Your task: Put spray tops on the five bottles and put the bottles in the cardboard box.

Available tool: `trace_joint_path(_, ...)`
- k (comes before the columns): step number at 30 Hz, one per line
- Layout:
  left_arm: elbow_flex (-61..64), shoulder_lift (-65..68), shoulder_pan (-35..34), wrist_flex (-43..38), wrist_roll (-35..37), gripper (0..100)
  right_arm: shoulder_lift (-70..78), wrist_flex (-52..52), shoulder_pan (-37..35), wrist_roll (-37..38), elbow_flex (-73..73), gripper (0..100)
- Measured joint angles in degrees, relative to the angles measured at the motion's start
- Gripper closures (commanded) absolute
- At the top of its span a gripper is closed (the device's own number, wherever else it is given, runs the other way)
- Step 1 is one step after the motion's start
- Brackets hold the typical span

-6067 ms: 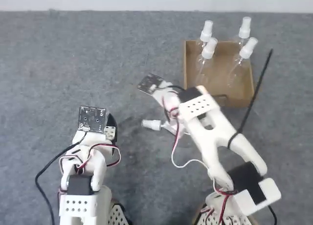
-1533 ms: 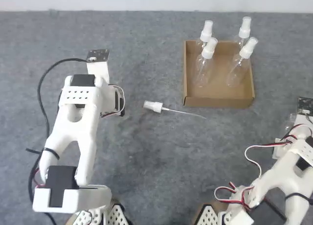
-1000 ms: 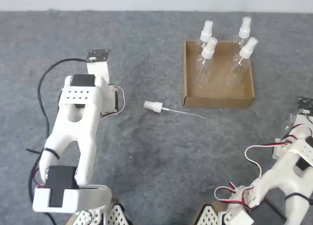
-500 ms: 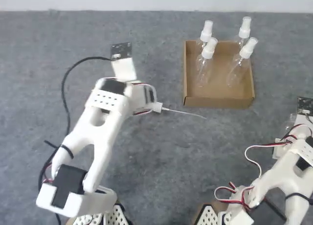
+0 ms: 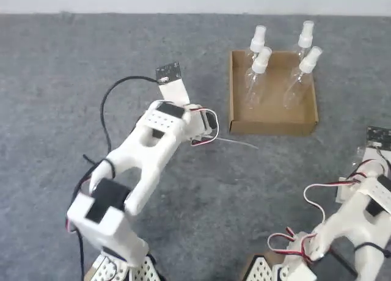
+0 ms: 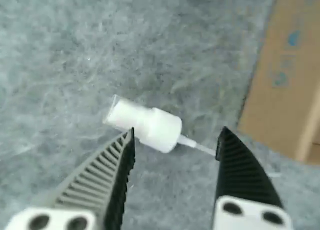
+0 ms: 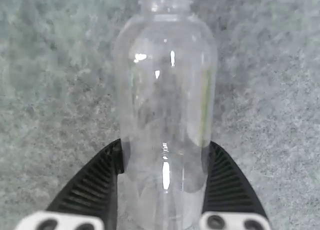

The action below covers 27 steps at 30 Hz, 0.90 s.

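A loose white spray top (image 6: 147,124) lies on the grey felt, its thin dip tube (image 5: 237,142) pointing toward the cardboard box (image 5: 273,126). My left gripper (image 6: 177,135) hangs open just over it, one finger on each side, not touching; in the high view this gripper (image 5: 204,134) covers the cap. Four capped clear bottles (image 5: 256,73) stand in the box. At the table's right front, my right gripper (image 7: 165,147) is shut on a clear bottle (image 7: 165,105) without a top, which lies on the felt.
The box's brown wall (image 6: 290,75) stands close beside the spray top. The right arm (image 5: 360,214) sits folded at the front right. Open grey felt (image 5: 73,79) spreads to the left and in the middle.
The left arm has swung right from the left side of the table and now sits over the spray top. The right arm has moved from near the box to the front right, now holding the bottle.
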Motion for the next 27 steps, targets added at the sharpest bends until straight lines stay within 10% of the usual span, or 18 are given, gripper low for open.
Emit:
trace_joint_path(13,-10.6,10.3,-3.1,8.8,-0.2,82,0.0,-1.2,0.0,0.0,0.8,88.0)
trace_joint_path(27,-10.8,10.4,-4.0,16.1,-23.4,99,0.0,-1.2,0.0,0.0,0.8,88.0)
